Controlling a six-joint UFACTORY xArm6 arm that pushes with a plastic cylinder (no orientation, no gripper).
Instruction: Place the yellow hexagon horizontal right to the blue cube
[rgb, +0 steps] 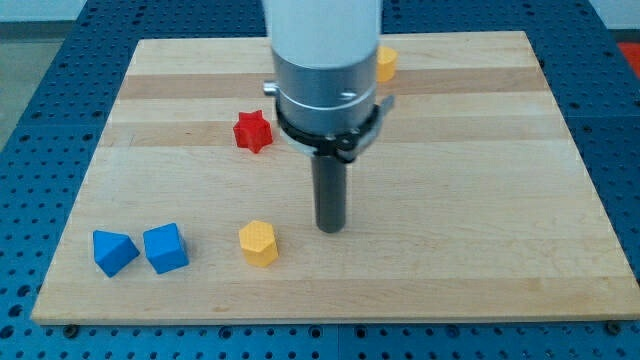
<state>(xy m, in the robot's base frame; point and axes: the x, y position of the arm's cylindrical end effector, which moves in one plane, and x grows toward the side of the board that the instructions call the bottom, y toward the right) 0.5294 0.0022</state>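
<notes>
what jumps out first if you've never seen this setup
The big white and metal arm fills the view's top centre, its dark rod ending in my tip mid-board. Just to the tip's left sits the yellow hexagon, with the blue cube further left near the view's bottom.

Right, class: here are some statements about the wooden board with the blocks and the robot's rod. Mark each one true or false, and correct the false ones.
1. The yellow hexagon lies to the view's right of the blue cube. True.
2. My tip is touching the red star. False: the tip is apart from it, lower in the view, to the right of the yellow hexagon.
3. Two blue blocks sit side by side near the view's bottom left. True: the blue cube and another blue block.
4. The red star is stacked on the blue cube. False: it lies alone on the wooden board, nearer the view's top.
5. A second yellow block shows near the view's top. True.
</notes>
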